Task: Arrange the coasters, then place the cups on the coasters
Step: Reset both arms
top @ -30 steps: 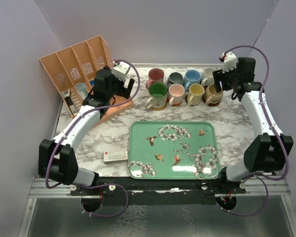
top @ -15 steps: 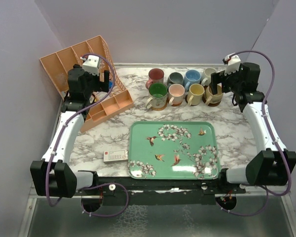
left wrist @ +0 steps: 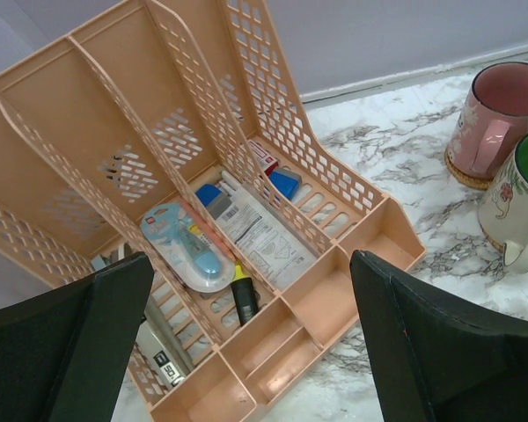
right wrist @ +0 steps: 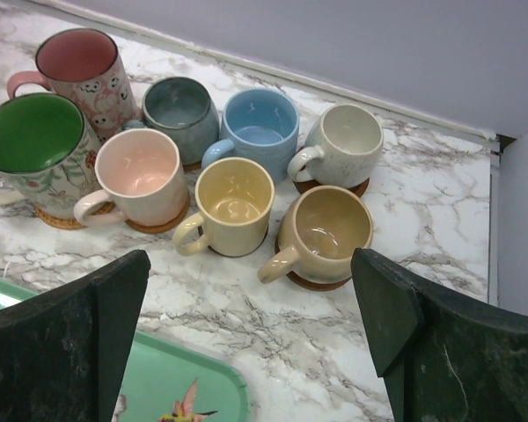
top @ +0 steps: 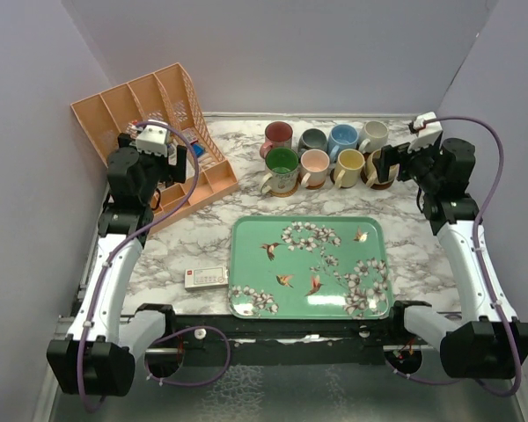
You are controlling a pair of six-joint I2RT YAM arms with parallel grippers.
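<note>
Cups (right wrist: 233,207): eight, two rows of four

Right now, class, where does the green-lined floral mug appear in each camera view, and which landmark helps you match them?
Top external: green-lined floral mug at the left end of the front row of mugs, behind the green floral tray.
Left wrist: at the right edge, partly cut off.
Right wrist: far left, on a woven coaster.
Shared landmark: the tall rose-pink mug right next to it, visible in all three views.
</note>
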